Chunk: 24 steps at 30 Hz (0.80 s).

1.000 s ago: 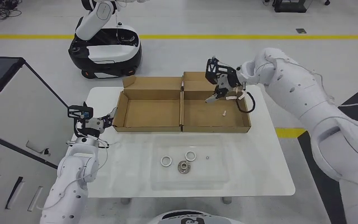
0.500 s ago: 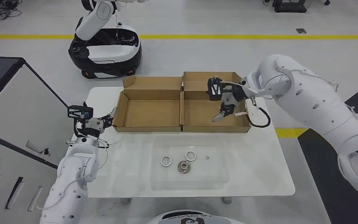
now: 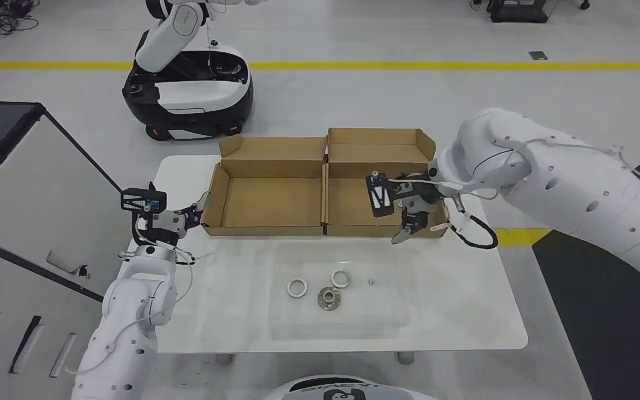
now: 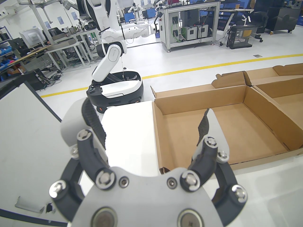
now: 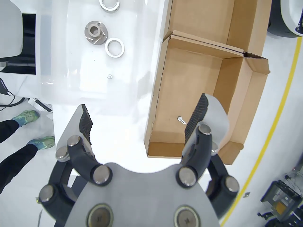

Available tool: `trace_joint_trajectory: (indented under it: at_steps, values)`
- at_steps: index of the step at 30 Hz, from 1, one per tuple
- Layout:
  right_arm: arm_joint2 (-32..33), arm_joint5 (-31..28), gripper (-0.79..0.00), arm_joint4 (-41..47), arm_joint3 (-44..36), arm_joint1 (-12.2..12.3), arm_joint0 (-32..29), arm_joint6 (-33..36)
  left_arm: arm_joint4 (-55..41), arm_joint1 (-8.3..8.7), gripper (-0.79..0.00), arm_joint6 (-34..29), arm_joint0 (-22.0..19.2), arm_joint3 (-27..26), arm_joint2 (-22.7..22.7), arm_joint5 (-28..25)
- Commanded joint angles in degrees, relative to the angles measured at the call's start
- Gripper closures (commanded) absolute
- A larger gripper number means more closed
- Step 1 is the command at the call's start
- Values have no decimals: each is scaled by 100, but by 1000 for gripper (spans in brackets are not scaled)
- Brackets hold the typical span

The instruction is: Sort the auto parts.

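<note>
Small bolt point(image 5: 181, 120) lying alone on the floor of the right cardboard box point(image 3: 350, 205), about midway between its near and far walls. Remaining parts outside the boxes: two metal rings point(image 3: 297, 288) point(image 3: 340, 278), a flanged hub point(image 3: 327, 296) touching the nearer-centre ring, and a tiny nut point(image 3: 371, 281) apart to one side, all on a clear shallow tray point(image 3: 385, 305).

Right gripper point(image 3: 408, 222) drawn back within the last second from above the far part of the right box to above its near wall, on the side toward the tray; jaws spread wide, nothing between them. Likely reading: one delivery finished, return for the next part under way, four pieces yet to sort. Left cardboard box point(image 3: 270, 200) bare inside.

Left gripper point(image 4: 148, 112) unchanged in place beside the outer end of the left box, likewise wide open and empty.

Support: white table point(image 3: 460, 300), the two boxes side by side and touching along its far half, the tray along its near half. Beyond: pale workshop floor crossed by a yellow line point(image 3: 400, 66), with a second white robot on a dark wheeled base point(image 3: 190, 85) parked behind the table.
</note>
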Motion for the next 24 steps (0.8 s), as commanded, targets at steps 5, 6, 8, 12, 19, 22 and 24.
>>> trace_joint_trajectory:
  at_steps: [5, 6, 8, 12, 19, 22, 24]
  values:
    - [5, -4, -785, -8, 5, -1, -6, -4, 0, 0, -785, 0, 0, 0, 0, 0]
    - [5, -4, -785, -8, 5, -1, -6, -4, 0, 0, -785, 0, 0, 0, 0, 0]
    - [5, -4, -785, -8, 5, -1, -6, -4, 0, 0, -785, 0, 0, 0, 0, 0]
    - [5, -4, -785, -8, 5, -1, -6, -4, 0, 0, -785, 0, 0, 0, 0, 0]
    - [5, 865, -785, 34, -686, -128, 115, 864, 0, 0, -785, 0, 0, 0, 0, 0]
    - [5, 1449, -785, 338, -922, -233, 152, 1449, 0, 0, -785, 0, 0, 0, 0, 0]
    - [5, 1855, -785, 532, -1093, -331, 179, 1856, 0, 0, -785, 0, 0, 0, 0, 0]
